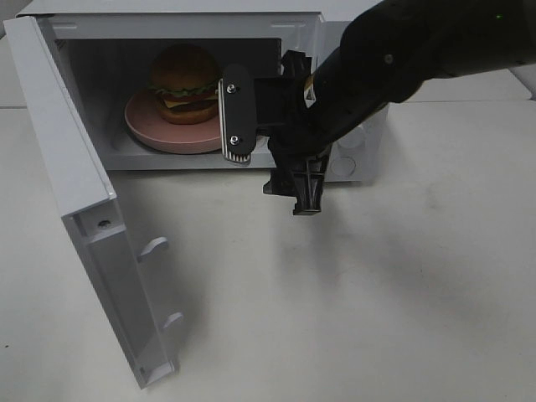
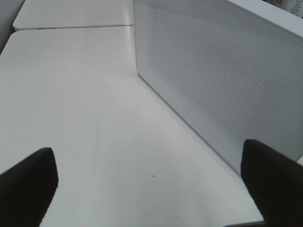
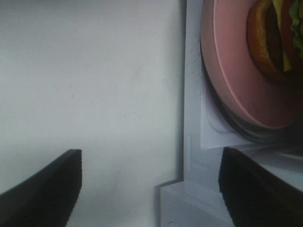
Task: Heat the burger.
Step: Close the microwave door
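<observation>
White table point(image 1: 377, 293), open microwave point(image 1: 184, 23): burger point(image 1: 184, 84) inside, likely soft, best lifted by its plate point(image 1: 159, 134); left gripper point(image 2: 147, 189) and right gripper point(image 3: 151, 194) wide, empty.

Burger point(image 1: 183, 82), glossy brown bun, lettuce, tomato, cheese, dark patty, upright on pink plate point(image 1: 159, 134), inside open microwave point(image 1: 289, 25)

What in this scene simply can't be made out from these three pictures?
- Microwave controls: high view, the right arm covers them.
- Burger: right wrist view, cut off by the edge.
- Left gripper: absent from the high view; its wrist view shows fingertips only.
</observation>
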Robot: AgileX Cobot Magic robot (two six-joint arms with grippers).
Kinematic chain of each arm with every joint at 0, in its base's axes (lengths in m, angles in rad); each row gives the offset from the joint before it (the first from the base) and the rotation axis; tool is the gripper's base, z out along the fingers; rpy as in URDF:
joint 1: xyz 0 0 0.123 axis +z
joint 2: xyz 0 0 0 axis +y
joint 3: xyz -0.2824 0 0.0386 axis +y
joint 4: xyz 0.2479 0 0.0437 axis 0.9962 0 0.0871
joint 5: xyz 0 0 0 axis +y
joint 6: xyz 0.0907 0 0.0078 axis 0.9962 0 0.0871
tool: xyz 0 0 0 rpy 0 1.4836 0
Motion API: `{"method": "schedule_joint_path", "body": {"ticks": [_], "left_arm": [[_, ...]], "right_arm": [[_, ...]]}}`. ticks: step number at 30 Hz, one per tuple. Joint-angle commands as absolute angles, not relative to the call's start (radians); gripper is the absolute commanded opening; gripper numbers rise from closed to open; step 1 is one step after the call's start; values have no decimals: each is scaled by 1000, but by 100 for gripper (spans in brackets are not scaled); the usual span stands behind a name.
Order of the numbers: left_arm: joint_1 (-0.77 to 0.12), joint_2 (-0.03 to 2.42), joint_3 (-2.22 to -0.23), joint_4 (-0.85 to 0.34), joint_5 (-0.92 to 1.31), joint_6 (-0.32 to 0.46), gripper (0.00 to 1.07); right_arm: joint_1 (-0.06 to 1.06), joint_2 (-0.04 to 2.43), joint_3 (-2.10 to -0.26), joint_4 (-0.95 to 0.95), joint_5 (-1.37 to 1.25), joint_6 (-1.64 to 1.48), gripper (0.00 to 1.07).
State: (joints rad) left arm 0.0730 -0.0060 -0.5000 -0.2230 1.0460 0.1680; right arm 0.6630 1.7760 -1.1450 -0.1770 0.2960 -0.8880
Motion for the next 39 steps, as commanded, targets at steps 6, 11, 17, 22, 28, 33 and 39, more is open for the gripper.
{"method": "schedule_joint_path", "body": {"ticks": [6,11,17,22,28,33,39], "left_arm": [[71,-25,-497,-223,1041,164,100],[71,-25,-497,-223,1041,164,100],[71,-25,-497,-223,1041,164,100],[71,-25,-497,-223,1041,164,100],[71,-25,-497,-223,1041,164,100],[71,-25,-497,-223,1041,164,100],[71,-25,-497,-223,1041,164,100]], "right_arm": [[667,1609,-994,-179,311,-657,77],[667,1511,-938,-175,382,-509,76],[667,1404,-928,-172,561,-243,76],[667,1336,-928,-172,674,-74,76],[667,1239,-928,-172,880,85,76],[667,1171,-928,-171,1008,136,76],[667,1098,-928,-172,1123,140,76]]}}
